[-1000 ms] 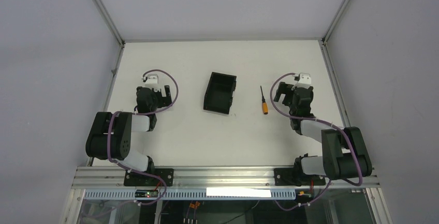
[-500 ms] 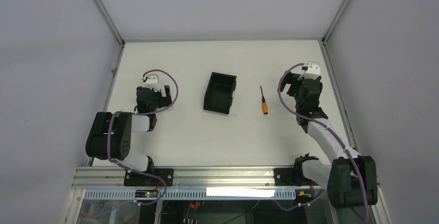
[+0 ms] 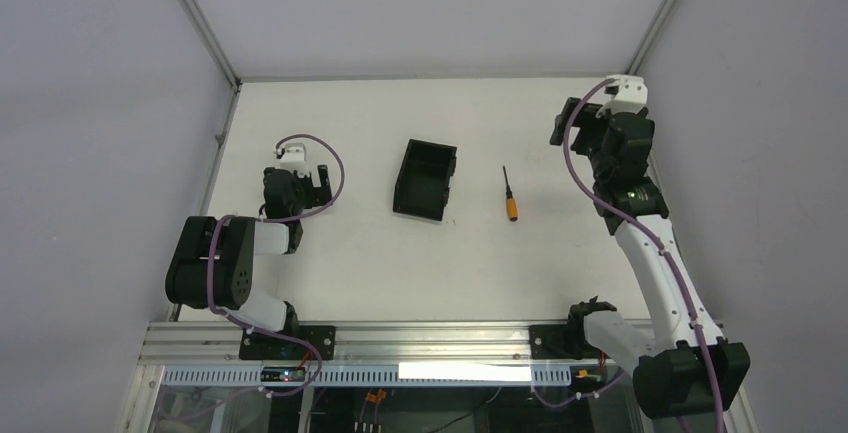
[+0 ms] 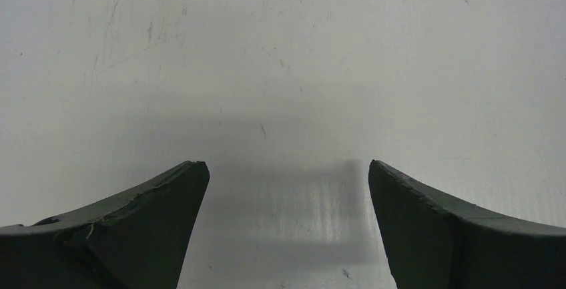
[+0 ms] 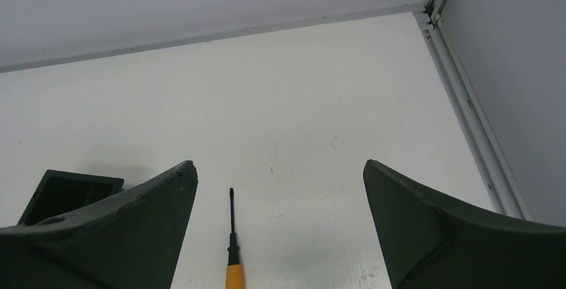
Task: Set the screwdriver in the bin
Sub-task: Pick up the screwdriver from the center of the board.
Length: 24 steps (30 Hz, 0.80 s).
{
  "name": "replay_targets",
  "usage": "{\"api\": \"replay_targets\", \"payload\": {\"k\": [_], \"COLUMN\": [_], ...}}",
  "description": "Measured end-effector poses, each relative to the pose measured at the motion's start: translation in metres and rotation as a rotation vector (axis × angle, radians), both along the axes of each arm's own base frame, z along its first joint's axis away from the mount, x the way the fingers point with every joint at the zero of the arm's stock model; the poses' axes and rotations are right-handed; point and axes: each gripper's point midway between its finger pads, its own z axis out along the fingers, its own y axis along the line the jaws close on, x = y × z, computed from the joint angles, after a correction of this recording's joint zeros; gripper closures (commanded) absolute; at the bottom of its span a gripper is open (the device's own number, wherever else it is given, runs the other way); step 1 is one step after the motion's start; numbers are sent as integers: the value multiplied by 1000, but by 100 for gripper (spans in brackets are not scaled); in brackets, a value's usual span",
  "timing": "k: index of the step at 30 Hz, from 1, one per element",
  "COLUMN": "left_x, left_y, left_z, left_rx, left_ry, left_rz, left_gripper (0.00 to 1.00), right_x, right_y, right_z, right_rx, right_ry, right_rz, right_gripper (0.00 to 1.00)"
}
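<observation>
over the last second the right arm has unfolded and lifted, carrying the right gripper (image 3: 572, 125) up toward the far right corner, while nothing else has shifted. nearest, the left arm sits folded, its left gripper (image 4: 287, 169) spread wide over bare table (image 3: 400, 263) and gripping nothing. mid-table, the bin (image 3: 425, 180) stands between the two arms, and the screwdriver (image 3: 510, 196) lies flat near its right side but clear of it, orange handle toward the bases. farthest, the right gripper is also released, fingers wide, looking down on the screwdriver. by my reading nothing is done yet: approach, grasp, carry and drop all remain. the bin's inside is too dark to read, and the right wrist view cuts off the handle's end and hides most of the bin behind a finger.
</observation>
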Motion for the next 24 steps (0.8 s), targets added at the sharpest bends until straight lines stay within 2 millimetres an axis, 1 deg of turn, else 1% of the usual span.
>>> {"api": "replay_targets", "payload": {"k": [1, 5, 6, 10, 12, 18, 21, 24], "left_x": [0, 0, 0, 0, 0, 0, 0, 0], "left_y": [0, 0, 0, 0, 0, 0, 0, 0], "left_z": [0, 0, 0, 0, 0, 0, 0, 0], "left_rx": [0, 0, 0, 0, 0, 0, 0, 0], "left_ry": [0, 0, 0, 0, 0, 0, 0, 0], "left_rz": [0, 0, 0, 0, 0, 0, 0, 0], "left_gripper": [1, 1, 1, 1, 1, 1, 1, 1], "right_x": [-1, -6, -8, -13, -15, -18, -17, -14], "right_y": [0, -1, -2, -3, -3, -3, -2, 1], "right_z": [12, 50, 62, 93, 104, 117, 115, 106], "right_rx": [-4, -10, -12, -15, -16, -26, -27, -26], "right_ry": [-6, -32, -44, -73, -84, -69, -47, -12], "right_rz": [1, 2, 2, 3, 4, 7, 12, 29], "right_gripper": [1, 1, 1, 1, 1, 1, 1, 1]}}
